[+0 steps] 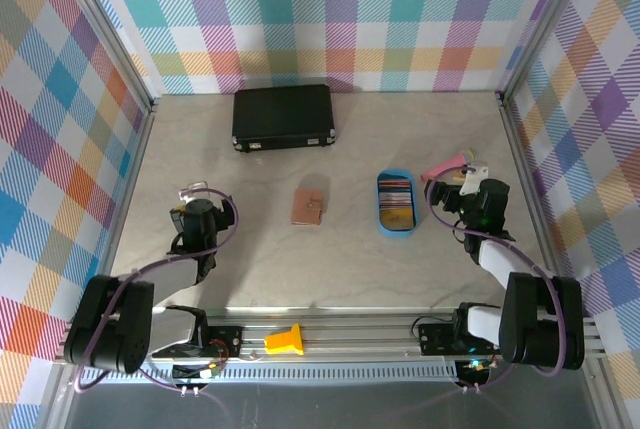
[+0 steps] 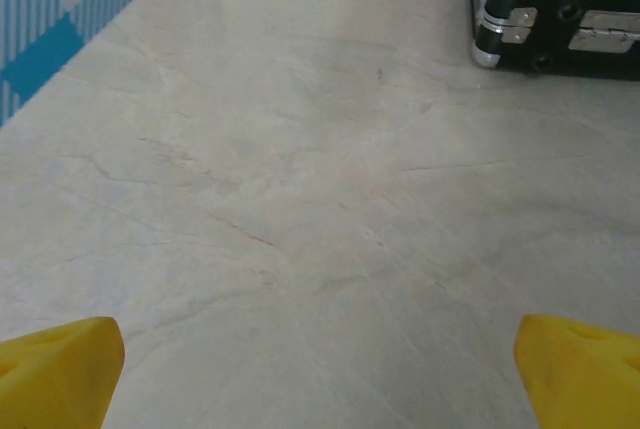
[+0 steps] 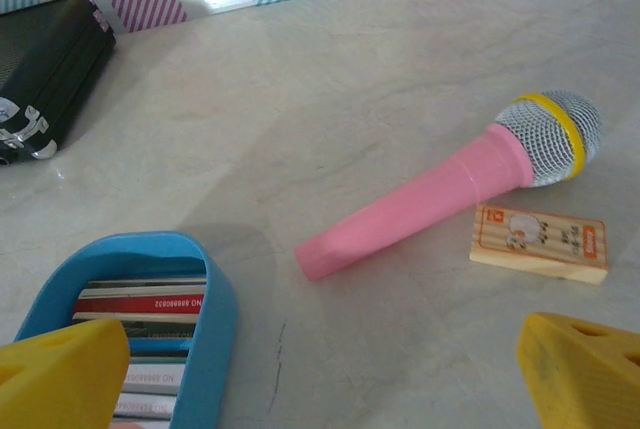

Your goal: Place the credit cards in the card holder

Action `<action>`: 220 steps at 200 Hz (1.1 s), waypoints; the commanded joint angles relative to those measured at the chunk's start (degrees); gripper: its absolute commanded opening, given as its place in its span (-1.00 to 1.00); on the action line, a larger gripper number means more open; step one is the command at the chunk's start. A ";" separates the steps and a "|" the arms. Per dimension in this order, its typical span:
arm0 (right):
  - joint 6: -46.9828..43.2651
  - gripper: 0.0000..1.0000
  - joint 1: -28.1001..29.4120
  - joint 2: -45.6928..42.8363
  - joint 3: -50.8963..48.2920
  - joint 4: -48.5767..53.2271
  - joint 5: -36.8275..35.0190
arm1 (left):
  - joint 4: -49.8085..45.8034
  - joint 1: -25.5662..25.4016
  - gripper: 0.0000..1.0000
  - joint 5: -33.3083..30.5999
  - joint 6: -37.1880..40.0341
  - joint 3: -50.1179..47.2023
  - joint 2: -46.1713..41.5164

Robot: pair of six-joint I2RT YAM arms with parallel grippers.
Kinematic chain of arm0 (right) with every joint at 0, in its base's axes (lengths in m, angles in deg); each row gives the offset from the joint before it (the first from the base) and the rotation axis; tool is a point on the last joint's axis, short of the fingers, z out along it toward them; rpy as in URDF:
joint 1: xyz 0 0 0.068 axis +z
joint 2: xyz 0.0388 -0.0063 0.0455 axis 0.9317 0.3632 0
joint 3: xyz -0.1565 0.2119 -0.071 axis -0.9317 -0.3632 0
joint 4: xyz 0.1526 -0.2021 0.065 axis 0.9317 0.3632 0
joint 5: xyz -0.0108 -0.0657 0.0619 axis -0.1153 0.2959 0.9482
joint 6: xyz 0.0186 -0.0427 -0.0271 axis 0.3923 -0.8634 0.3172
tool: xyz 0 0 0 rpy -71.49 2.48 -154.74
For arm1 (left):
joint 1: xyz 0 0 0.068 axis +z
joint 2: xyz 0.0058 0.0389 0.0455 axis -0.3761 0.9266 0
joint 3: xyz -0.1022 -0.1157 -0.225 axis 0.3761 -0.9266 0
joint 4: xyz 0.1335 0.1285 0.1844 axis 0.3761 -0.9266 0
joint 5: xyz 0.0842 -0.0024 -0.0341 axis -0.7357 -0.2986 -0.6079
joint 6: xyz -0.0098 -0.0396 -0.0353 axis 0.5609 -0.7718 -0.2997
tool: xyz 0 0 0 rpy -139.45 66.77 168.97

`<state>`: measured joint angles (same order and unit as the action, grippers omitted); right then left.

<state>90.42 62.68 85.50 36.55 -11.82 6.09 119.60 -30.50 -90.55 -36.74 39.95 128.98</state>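
The credit cards lie stacked in a blue oval tray right of centre; in the right wrist view the cards show red, white and dark edges inside the tray's blue rim. The card holder, a small salmon-brown wallet, lies folded flat mid-table. My right gripper hovers just right of the tray, open, with part of the tray and some table in view between its yellow fingertips. My left gripper is left of the card holder, open over bare table, its yellow fingertips wide apart.
A large black case sits at the back, its corner near the left gripper's view. A pink toy microphone and a small wooden block lie beyond the right gripper. Plaid walls enclose the table.
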 commanded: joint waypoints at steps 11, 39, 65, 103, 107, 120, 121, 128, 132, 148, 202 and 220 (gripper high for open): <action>-1.26 0.98 0.44 4.65 -2.06 -12.64 2.05 | 22.08 0.88 0.99 3.84 4.11 -1.05 6.66; -0.96 0.98 0.91 9.39 -1.91 -17.28 2.19 | 29.54 1.34 0.99 8.10 4.14 -0.99 13.77; -2.51 0.98 2.56 13.16 -1.25 -19.69 1.85 | 31.62 1.30 0.99 9.97 4.97 -0.67 17.00; -3.51 0.98 3.56 17.89 -1.54 -24.30 1.92 | 33.32 1.37 0.99 10.13 5.22 0.56 20.98; -3.59 0.98 3.56 18.16 -1.50 -24.56 1.93 | 31.77 1.29 0.99 10.17 5.02 0.96 20.45; -3.76 0.98 3.56 17.96 -0.99 -23.07 2.09 | 30.34 1.35 0.99 9.99 5.05 1.90 20.71; -3.76 0.98 3.56 17.98 -0.94 -23.05 2.14 | 30.31 1.36 0.99 9.98 5.07 1.97 20.74; -3.89 0.98 3.56 18.17 -0.73 -23.04 2.40 | 28.80 1.30 0.99 10.19 5.04 2.56 20.46; -3.86 0.98 3.62 18.13 -0.52 -22.65 2.32 | 27.79 1.36 0.99 10.28 5.01 2.91 20.29; -3.94 0.98 3.66 18.37 1.22 -19.34 2.14 | 23.94 1.31 0.99 9.47 4.95 5.04 20.41; -2.62 0.98 4.00 18.18 1.09 -19.37 -1.90 | 20.99 1.63 0.99 5.73 3.19 6.43 20.45; -2.71 0.98 4.05 18.18 1.18 -19.05 -2.20 | 20.70 1.55 0.99 5.74 3.23 6.65 20.52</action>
<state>87.41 66.35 103.33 36.73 -31.01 5.50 140.84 -29.43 -83.57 -32.67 46.73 149.46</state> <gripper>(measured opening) 0.988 0.996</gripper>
